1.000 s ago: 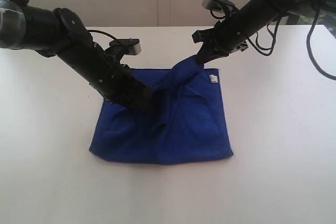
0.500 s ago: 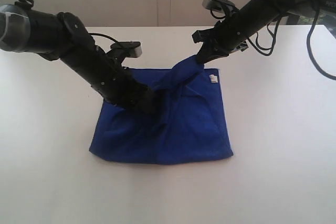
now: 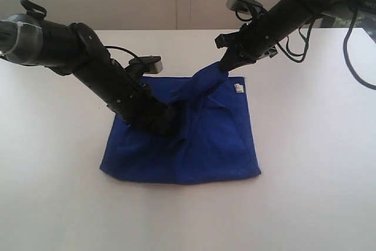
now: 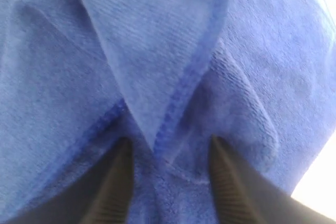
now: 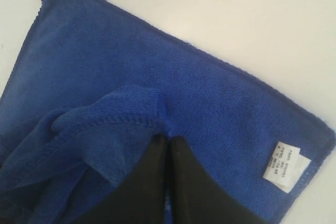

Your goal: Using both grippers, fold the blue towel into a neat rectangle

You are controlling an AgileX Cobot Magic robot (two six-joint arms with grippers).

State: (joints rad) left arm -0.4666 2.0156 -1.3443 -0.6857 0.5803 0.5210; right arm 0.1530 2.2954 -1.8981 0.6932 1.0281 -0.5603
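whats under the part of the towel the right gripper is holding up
The rest of the blue towel, flat on the table, white tag showing. The left gripper reaches into the folds there. The table beneath the cloth is covered.

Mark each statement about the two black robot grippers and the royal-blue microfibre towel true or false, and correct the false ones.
1. The right gripper is shut on a raised fold of the royal-blue microfibre towel. True.
2. The left gripper has its jaws pressed together. False: they stand apart, with towel cloth between them.
3. The small white tag sits at a towel corner that lies flat. True.
4. The towel rests on a dark wooden table. False: the white table bears it.
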